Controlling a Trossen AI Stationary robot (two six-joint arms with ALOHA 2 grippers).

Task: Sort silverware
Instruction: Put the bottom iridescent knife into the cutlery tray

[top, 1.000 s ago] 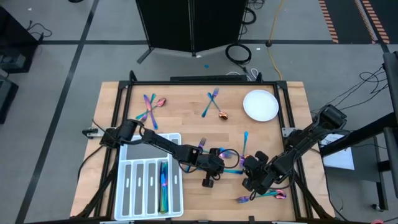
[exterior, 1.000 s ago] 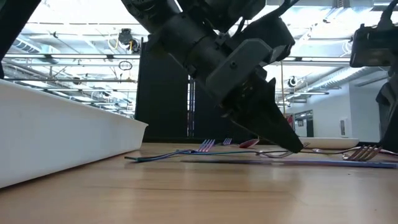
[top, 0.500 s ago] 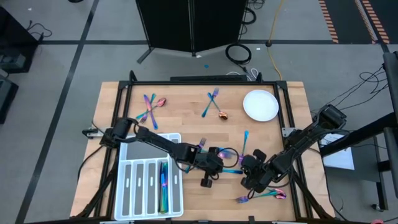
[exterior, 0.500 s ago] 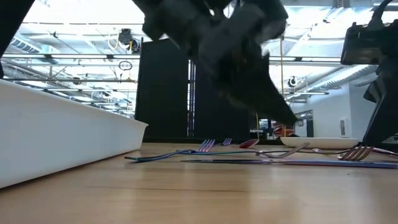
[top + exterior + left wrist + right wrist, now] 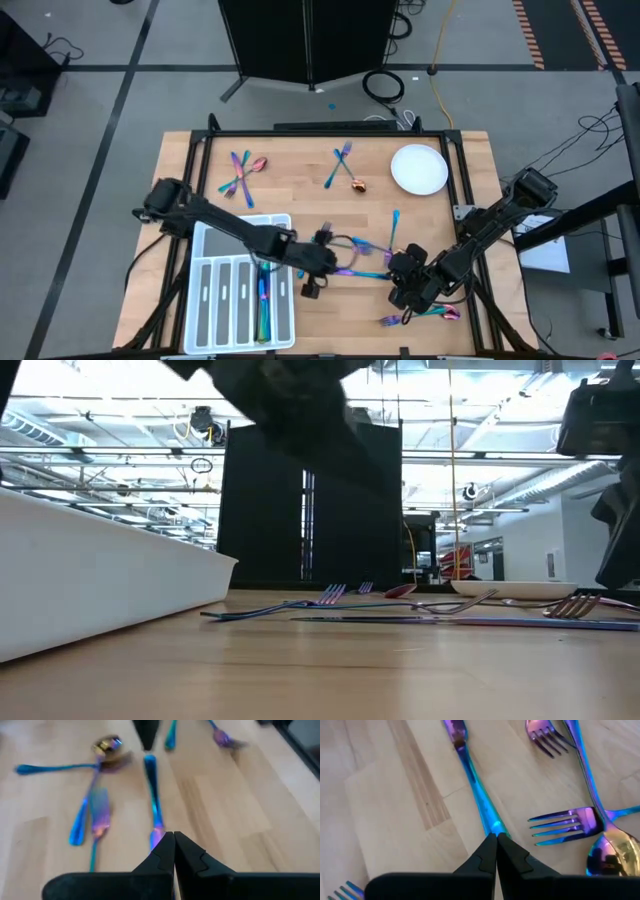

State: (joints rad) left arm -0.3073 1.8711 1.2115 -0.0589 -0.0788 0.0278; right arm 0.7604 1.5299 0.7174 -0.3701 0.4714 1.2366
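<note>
Dark left tool [image 5: 174,842] is closed, holding nothing, well above the silverware. In the high view the left tool [image 5: 322,258] sits mid-desk, just at 3 o'clock of the white tray [image 5: 200,310].

Right tool [image 5: 496,844] is closed too, tips empty just above a blue-purple handle [image 5: 470,775] lying on the wood; high view puts it [image 5: 402,285] at 4 o'clock from desk centre.

Around the right tool: two forks [image 5: 565,827] and a coppery spoon bowl [image 5: 612,855].

Rest of the silverware is scattered: a cluster [image 5: 242,172] at 10 o'clock, a fork and spoon [image 5: 345,168] at 12, more [image 5: 420,315] at 5.

Tray holds a few pieces [image 5: 263,300].

Plate [image 5: 419,168] sits at 2 o'clock.
</note>
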